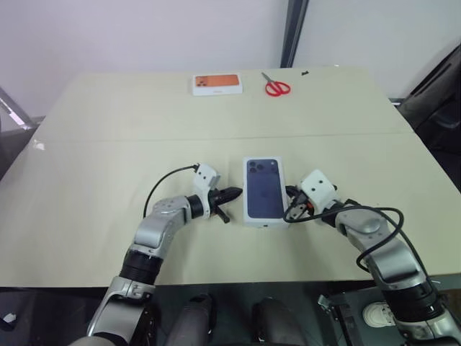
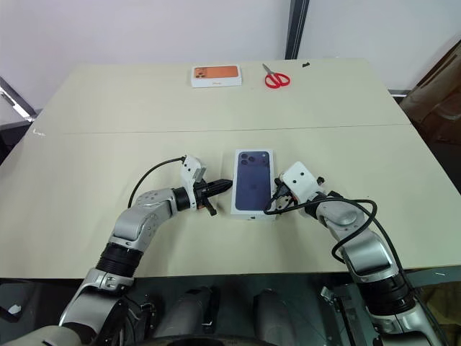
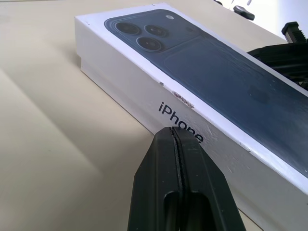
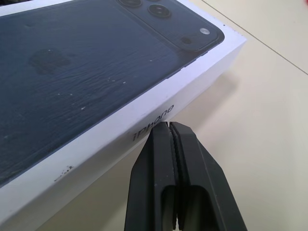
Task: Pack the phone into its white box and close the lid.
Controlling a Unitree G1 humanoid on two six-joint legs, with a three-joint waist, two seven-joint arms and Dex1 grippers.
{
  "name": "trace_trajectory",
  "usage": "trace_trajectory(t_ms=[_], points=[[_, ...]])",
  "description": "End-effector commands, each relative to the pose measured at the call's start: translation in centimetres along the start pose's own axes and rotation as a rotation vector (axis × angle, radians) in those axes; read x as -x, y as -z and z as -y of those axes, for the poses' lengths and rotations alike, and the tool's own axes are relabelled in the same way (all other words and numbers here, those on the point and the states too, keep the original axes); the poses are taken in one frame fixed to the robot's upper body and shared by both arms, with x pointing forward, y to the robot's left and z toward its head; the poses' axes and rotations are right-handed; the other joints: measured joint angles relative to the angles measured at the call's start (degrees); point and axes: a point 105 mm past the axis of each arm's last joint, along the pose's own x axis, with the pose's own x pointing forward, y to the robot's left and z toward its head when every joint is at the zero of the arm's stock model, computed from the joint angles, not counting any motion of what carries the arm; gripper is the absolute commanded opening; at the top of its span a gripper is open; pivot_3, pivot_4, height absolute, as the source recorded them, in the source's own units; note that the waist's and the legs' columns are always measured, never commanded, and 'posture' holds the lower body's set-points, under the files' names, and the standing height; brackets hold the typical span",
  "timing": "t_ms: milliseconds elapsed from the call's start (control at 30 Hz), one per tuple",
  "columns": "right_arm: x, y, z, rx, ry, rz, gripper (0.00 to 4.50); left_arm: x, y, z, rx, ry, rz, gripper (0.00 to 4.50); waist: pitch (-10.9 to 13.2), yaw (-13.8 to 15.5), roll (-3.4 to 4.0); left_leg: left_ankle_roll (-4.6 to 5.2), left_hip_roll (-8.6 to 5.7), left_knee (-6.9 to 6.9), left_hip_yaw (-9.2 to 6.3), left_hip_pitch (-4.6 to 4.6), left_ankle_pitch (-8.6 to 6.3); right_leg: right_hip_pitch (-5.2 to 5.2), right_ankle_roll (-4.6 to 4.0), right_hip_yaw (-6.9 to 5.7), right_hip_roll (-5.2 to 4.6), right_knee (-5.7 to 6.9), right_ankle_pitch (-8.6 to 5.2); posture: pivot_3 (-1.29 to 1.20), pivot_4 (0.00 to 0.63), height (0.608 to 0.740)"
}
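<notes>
The white box is closed: the shallow white lid [image 1: 263, 189], its top printed with a dark-blue phone and camera cluster, sits squarely on it in the middle of the pale beige worktop [image 1: 108, 144], long side running from twelve to six o'clock. The word "iPhone" shows on both long side walls. The phone itself cannot be seen, and whether it lies inside cannot be told.

The left end effector [image 1: 232, 194] lies at nine o'clock of the lid, its two black fingers pressed flat together with nothing between them, tips aimed at the lid's long side wall and just beside it; whether they touch cannot be told. The right end effector [image 4: 169, 132] sits at three o'clock of the lid, fingers likewise closed on nothing, tips right up against the opposite side wall.

Far off toward twelve o'clock, near the worktop's far edge, a white box with an orange top [image 1: 217, 83] lies flat, and red-handled scissors [image 1: 276, 86] rest just beside it at its three o'clock.
</notes>
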Motion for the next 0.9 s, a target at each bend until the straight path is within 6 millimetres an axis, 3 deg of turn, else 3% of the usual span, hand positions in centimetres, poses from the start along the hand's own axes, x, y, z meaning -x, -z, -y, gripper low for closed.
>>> trace_trajectory(t_ms=[33,400,500,633,800,900], points=[[0.2,-1.0,-0.3,0.014,-0.003,0.036,0.06,-0.6,-1.2,0.8,-0.059,0.040,0.032,0.00,0.00,0.01,0.00,0.00,0.00,0.00,0.00,0.00,0.00,0.00,0.00,0.00,0.00,0.00,0.00,0.00,0.150,0.734],[0.0,0.0,-0.1,0.051,0.003,-0.015,0.06,0.2,-1.1,0.2,-0.049,0.016,0.040,0.00,0.00,-0.01,0.00,-0.03,0.00,0.00,0.00,0.00,0.02,0.00,0.00,0.00,0.00,0.00,0.00,0.00,0.150,0.734],[0.1,-0.1,0.9,0.073,0.029,-0.023,0.06,0.7,-1.2,-0.4,-0.046,-0.009,0.045,0.00,0.00,-0.09,0.00,-0.06,0.00,-0.01,0.00,0.00,0.04,-0.01,0.00,0.00,0.00,0.00,0.00,0.00,0.150,0.734],[0.5,0.2,3.7,0.110,0.130,-0.053,0.06,1.4,-1.9,-1.1,-0.026,-0.037,0.071,0.00,0.00,-0.06,0.00,-0.07,0.00,0.00,0.01,0.00,0.04,-0.01,0.00,0.00,0.00,0.01,0.00,0.00,0.150,0.734],[0.5,-1.6,5.4,0.114,0.175,0.013,0.06,1.4,-3.5,-1.8,-0.050,-0.062,0.112,0.00,0.00,-0.11,0.00,-0.08,0.00,-0.01,0.01,0.00,0.05,-0.02,0.00,0.00,0.01,0.01,0.00,0.00,0.150,0.734],[0.0,-4.3,5.1,0.077,0.153,0.125,0.06,0.2,-6.3,-1.1,-0.026,-0.023,0.198,0.00,0.01,-0.07,-0.02,-0.10,0.01,0.02,0.00,-0.01,0.06,-0.02,0.00,-0.01,0.01,0.02,0.00,0.00,0.150,0.734]])
